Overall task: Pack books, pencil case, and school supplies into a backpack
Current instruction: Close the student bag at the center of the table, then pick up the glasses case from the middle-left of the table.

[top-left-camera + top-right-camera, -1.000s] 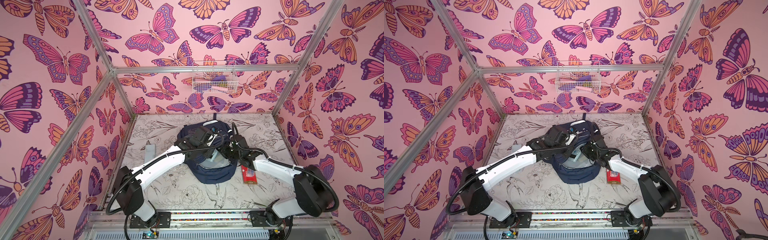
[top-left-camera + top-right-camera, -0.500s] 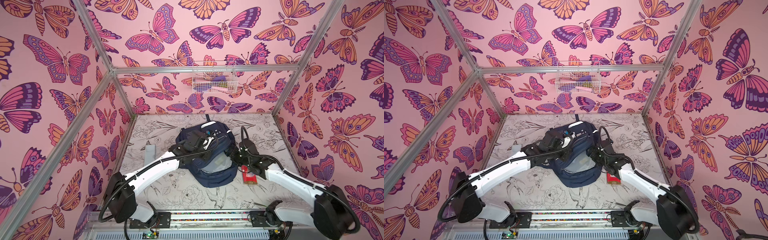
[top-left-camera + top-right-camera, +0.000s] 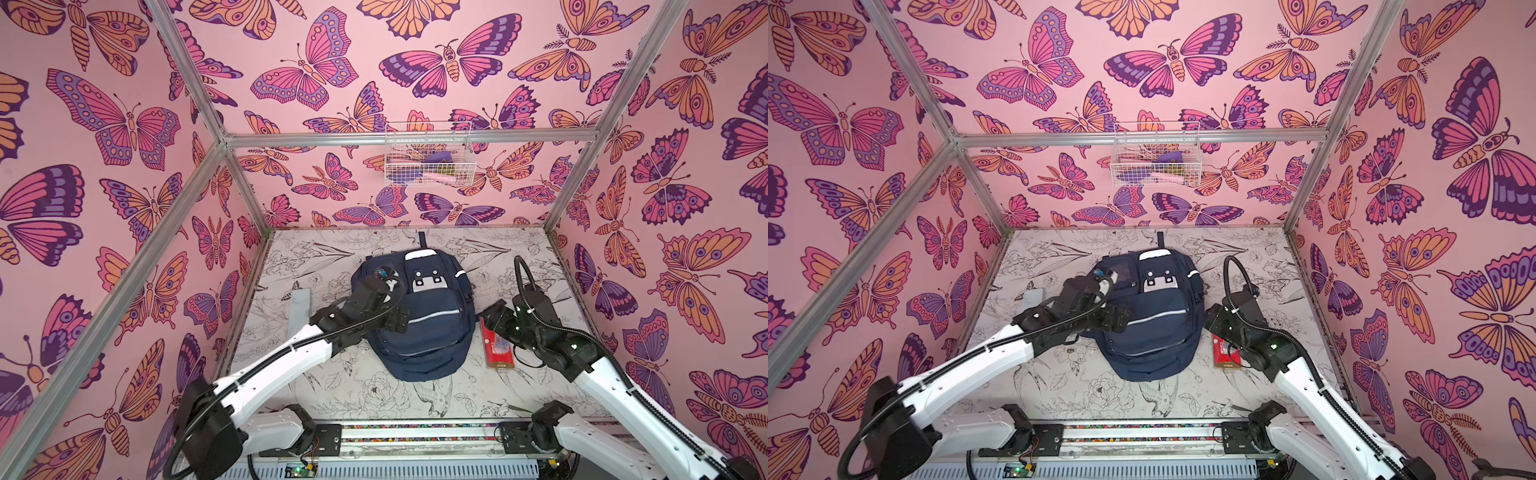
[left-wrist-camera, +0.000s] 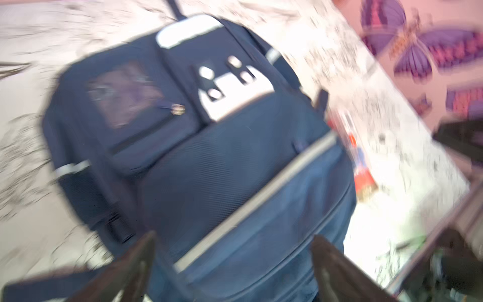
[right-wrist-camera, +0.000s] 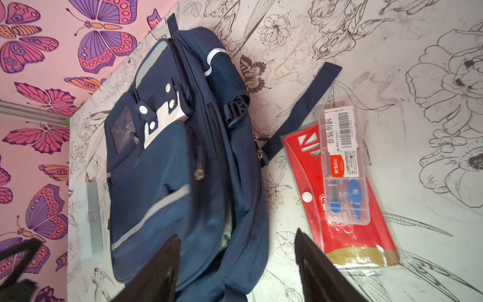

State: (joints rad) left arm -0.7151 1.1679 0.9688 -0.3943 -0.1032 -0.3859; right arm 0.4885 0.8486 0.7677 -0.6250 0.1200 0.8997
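the soft, floppy backpack looks best grabbed by its top tab, while the left tool and right tool both gape wide, holding nothing.

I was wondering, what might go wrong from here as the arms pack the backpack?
1. The backpack lies flat, and the left gripper and right gripper are both open, holding nothing, so the fabric may slide or bunch when something is pushed in.
2. The red stationery pack lies flat in glossy wrap, so fingers could slip.
3. The loose strap runs by that pack's corner and might snag.
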